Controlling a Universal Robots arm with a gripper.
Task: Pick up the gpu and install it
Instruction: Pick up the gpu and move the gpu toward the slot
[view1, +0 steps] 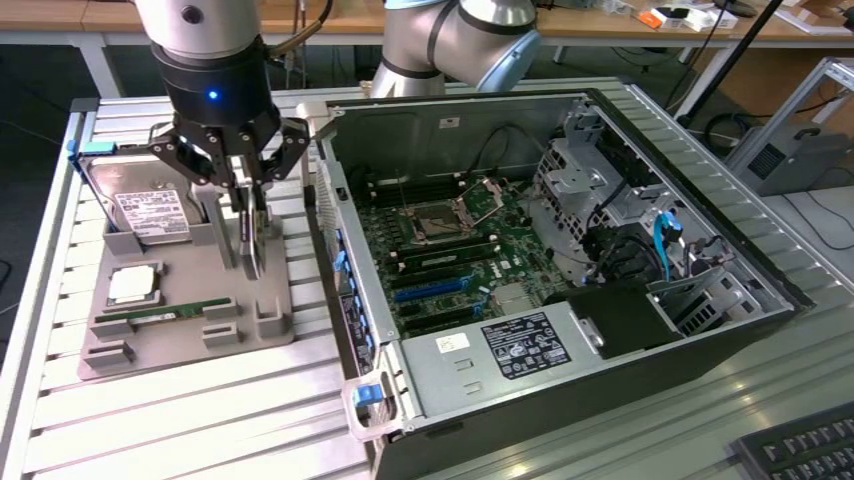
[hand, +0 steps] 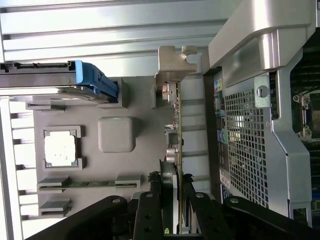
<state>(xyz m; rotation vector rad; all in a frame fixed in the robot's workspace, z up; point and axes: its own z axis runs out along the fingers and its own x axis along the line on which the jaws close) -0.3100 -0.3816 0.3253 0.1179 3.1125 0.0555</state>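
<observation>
- Big open PC case (view1: 641, 380) lies on its side on the slatted metal table (view1: 200, 420), motherboard facing up.
- Grey parts tray (view1: 174, 345) sits just beside the case, on the exterior view's left.
- Gripper (view1: 248, 195) hangs over the tray's case-side edge, jaws pinched narrow on the gpu (view1: 252, 250).
- The gpu stands on edge, upright, silver bracket (hand: 175, 65) at the far end from the fingers (hand: 150, 212). Honestly can't tell if it's clear of its tray slot.
- Hard drive (view1: 147, 212) with the white label is in the tray's back corner.
- CPU (view1: 134, 285) is in its pocket, near the drive.
- Skinny RAM stick (view1: 167, 315) lies just beside the CPU.
</observation>
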